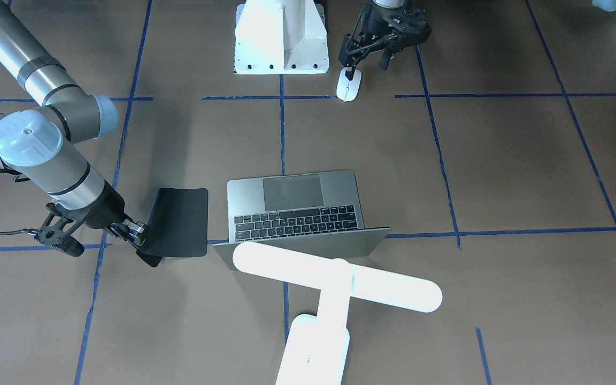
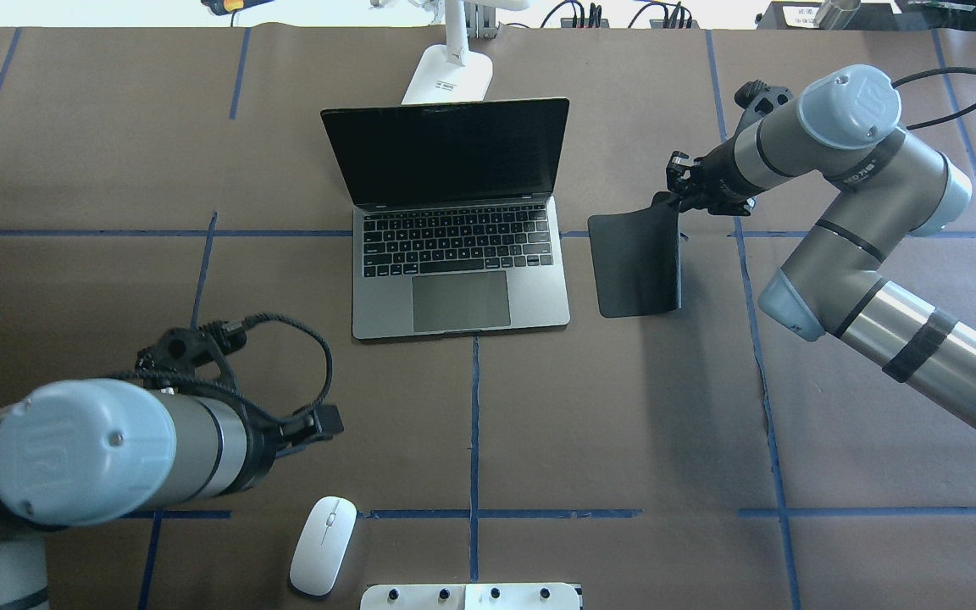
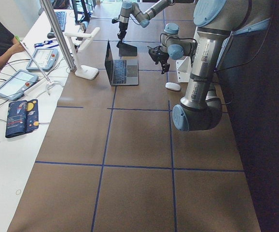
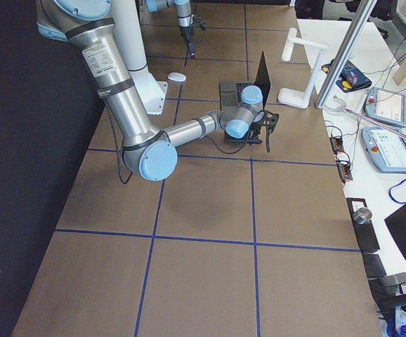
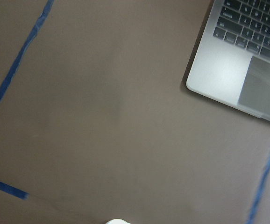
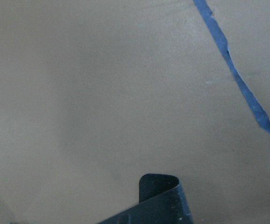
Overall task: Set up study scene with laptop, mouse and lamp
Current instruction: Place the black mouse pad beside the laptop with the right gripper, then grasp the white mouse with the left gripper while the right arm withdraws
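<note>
The laptop (image 1: 294,206) (image 2: 454,254) stands open mid-table, screen dark. The white lamp (image 1: 335,278) (image 2: 447,76) stands behind its lid. The white mouse (image 1: 349,85) (image 2: 324,545) lies near the robot's base on the left side. My left gripper (image 1: 367,67) hangs open just above and beside the mouse; a sliver of the mouse (image 5: 117,221) and the laptop's corner (image 5: 247,60) show in the left wrist view. My right gripper (image 1: 138,233) (image 2: 681,191) is letting go of the far corner of a flat black mat (image 1: 177,222) (image 2: 636,263), that edge still raised; the mat's curled corner (image 6: 159,196) shows in the right wrist view.
The white bolted pedestal (image 1: 281,37) (image 2: 471,597) stands at the robot's side of the table, right next to the mouse. Blue tape lines cross the brown tabletop. Tablets and cables lie on a bench beyond the lamp (image 3: 45,58).
</note>
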Robot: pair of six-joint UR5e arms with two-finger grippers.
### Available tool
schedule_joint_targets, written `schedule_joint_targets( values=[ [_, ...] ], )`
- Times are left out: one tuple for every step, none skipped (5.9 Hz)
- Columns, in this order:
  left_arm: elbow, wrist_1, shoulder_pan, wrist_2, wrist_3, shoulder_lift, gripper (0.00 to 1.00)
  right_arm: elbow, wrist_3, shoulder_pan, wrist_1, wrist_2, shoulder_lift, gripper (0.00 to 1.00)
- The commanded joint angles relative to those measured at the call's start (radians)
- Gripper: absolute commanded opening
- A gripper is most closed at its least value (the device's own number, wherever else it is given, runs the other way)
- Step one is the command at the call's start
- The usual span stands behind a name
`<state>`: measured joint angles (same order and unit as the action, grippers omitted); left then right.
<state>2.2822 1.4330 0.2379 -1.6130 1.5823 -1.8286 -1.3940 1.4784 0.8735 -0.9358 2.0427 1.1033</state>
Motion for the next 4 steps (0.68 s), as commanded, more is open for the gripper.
schedule_joint_targets(
  values=[
    [-0.033, 0.041, -0.061, 0.004, -0.207, 0.002, 1.00, -0.008, -0.030, 0.068, -0.001, 0.045, -0.002, 1.00],
    [-0.103, 0.117, -0.083, 0.004, -0.351, 0.000, 1.00, -0.002, -0.088, 0.115, -0.003, 0.106, 0.013, 1.00],
    [-0.175, 0.223, -0.086, 0.004, -0.369, -0.006, 1.00, -0.010, -0.175, 0.140, -0.001, 0.123, 0.050, 1.00],
    [-0.266, 0.335, -0.086, 0.001, -0.369, -0.008, 1.00, -0.010, -0.188, 0.168, 0.002, 0.163, 0.072, 1.00]
  ],
)
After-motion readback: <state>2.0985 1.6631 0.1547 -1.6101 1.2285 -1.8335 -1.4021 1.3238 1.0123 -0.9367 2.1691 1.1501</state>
